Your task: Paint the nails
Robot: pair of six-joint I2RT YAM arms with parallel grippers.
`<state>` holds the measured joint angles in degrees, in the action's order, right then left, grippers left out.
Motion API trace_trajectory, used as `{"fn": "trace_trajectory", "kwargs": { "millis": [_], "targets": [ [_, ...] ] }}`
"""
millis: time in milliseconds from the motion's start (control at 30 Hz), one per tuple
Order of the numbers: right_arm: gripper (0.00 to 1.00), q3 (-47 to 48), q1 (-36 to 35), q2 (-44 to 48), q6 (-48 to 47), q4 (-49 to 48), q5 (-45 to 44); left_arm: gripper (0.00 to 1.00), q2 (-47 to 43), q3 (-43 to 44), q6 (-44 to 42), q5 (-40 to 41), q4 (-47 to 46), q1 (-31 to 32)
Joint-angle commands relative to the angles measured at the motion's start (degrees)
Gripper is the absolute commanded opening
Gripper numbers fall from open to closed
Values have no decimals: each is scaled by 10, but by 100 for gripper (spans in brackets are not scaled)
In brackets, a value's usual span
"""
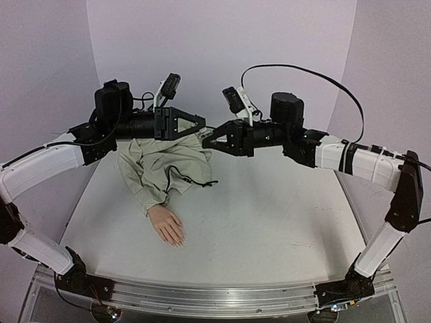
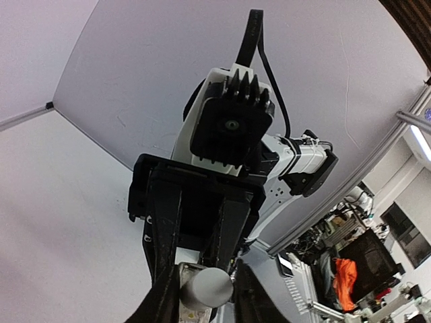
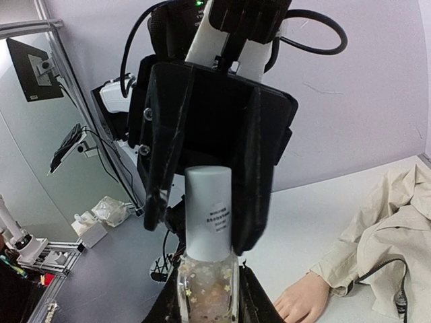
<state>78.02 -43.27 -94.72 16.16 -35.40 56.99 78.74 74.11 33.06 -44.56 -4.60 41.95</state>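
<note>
The flesh-pink mannequin hand (image 1: 167, 225) lies palm down on the white table, its beige jacket sleeve (image 1: 161, 168) bunched behind it. Its nails (image 1: 179, 242) point to the near edge and are too small to make out. Both arms are raised above the sleeve, tips meeting. My right gripper (image 3: 207, 296) is shut on a clear glass bottle (image 3: 207, 286) with glitter flakes. My left gripper (image 2: 205, 296) is closed around the bottle's grey cap (image 3: 207, 208), which also shows end-on in the left wrist view (image 2: 205, 288). In the top view the left gripper (image 1: 202, 123) and right gripper (image 1: 205, 140) hide the bottle.
A black cable (image 1: 195, 180) runs over the jacket. The mannequin hand also shows low right in the right wrist view (image 3: 300, 299), to the right of the bottle. An aluminium rail (image 1: 202, 296) marks the table's near edge. White walls enclose the back and sides.
</note>
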Motion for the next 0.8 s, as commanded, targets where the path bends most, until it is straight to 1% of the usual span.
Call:
{"fn": "trace_trajectory", "kwargs": {
  "millis": [0,100,167,233,267,300,333,367,400,433,467,533,600,767],
  "targets": [
    [0,17,1,5,-16,-44,-43,25,-1,10,-4,19,-34,1],
    [0,1,1,15,-39,-38,-128,16,-5,1,-8,50,-32,1],
    [0,-8,0,24,-61,-14,-235,12,-7,-6,-12,79,-22,1],
    [0,-16,-15,31,-90,12,-437,8,-6,-9,-19,109,-3,1],
    [0,-19,-36,32,-115,28,-553,5,-6,-8,-20,131,10,1],
    [0,-19,-61,29,-146,30,-678,3,-3,-6,-21,154,26,1],
    [0,-17,-89,20,-189,24,-785,2,0,-2,-21,179,40,1],
    [0,-9,-107,5,-217,16,-876,0,6,4,-20,202,67,1],
    [0,2,-117,-12,-235,14,-929,0,13,12,-20,217,84,1],
    [0,14,-122,-26,-242,13,-957,0,22,21,-20,229,100,1],
    [0,21,-123,-37,-244,11,-966,0,32,31,-20,237,113,0],
    [0,28,-123,-52,-244,2,-954,0,51,58,-21,242,132,-1],
    [0,33,-123,-62,-248,-4,-918,0,73,83,-24,236,150,-1],
    [0,24,-118,-58,-249,-20,-780,0,95,115,-25,232,168,-1]
  ]
}}
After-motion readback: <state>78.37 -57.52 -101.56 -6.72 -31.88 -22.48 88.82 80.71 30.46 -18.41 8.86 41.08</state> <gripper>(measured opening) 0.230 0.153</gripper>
